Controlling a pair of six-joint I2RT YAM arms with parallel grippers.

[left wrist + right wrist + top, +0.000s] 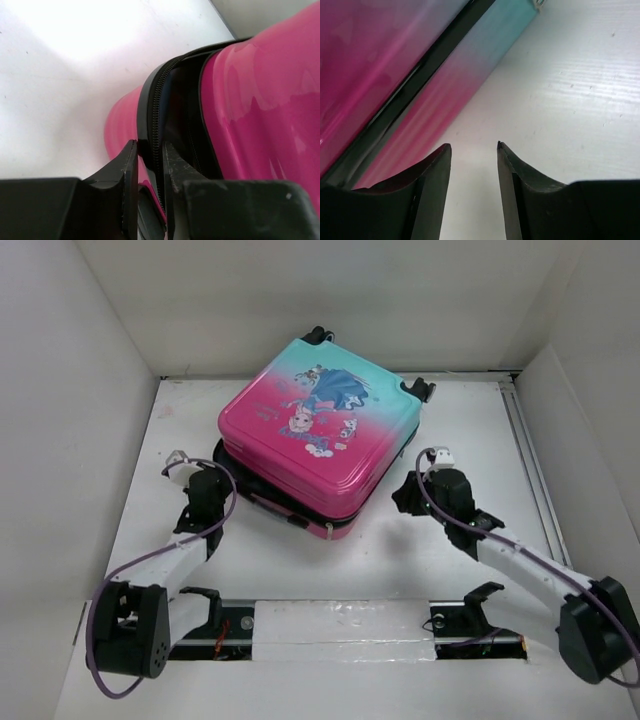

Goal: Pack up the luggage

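- Top view: the luggage (315,435) lies on the surface (400,570) toward its back edge, lid ajar at the near corner
- Left wrist: the left end effector (148,150) pinches the black zip rim (146,105); a firm, level hold should help the halves align
- Right wrist: the right end effector (474,146) is spread and empty, just beside the shell; pressing the lid looks its best job

The left arm (185,558) and the right arm (525,565) share glossy white tubular links, boxy black joint housings and a looping purple cable (233,502) apiece, and end in matte black wedge-shaped fingers (127,172) with scuffed, speckled inner faces.
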